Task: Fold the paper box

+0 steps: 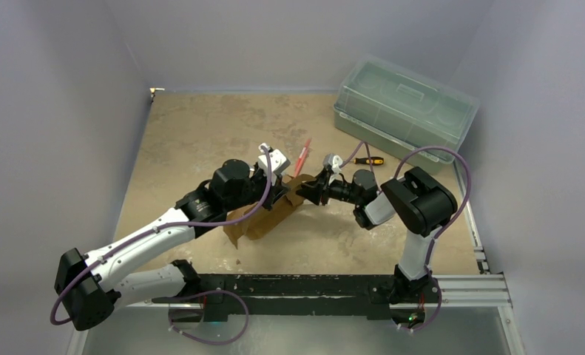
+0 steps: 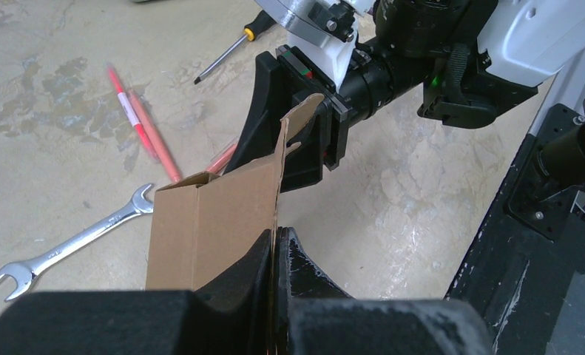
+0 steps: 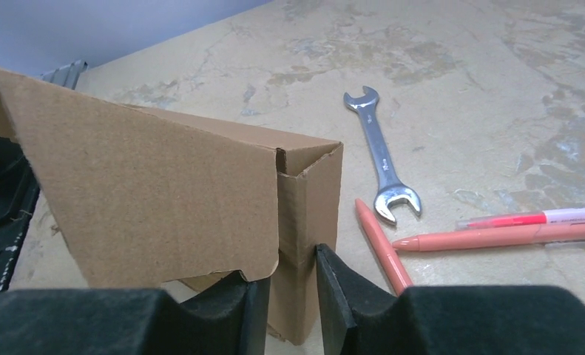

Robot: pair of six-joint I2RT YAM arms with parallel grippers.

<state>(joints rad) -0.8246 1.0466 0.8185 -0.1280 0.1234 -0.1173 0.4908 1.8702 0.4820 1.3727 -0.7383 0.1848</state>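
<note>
The paper box (image 1: 264, 217) sits in the near half of the tabletop (image 1: 200, 126), around the middle, raised between my 2 arms. It is plain brown card with creases. 1 long panel stands upright, a short end wall is folded at the corner, and a tabbed flap sticks up loose. I judge it light, stiff across the panels, floppy at the creases and easy to crush, so I would grip flat panel edges close to a crease. My left hand (image 2: 276, 251) is clamped on the long panel's edge. My right hand (image 3: 289, 285) straddles the end wall, but I cannot tell whether it is pinching.
</note>
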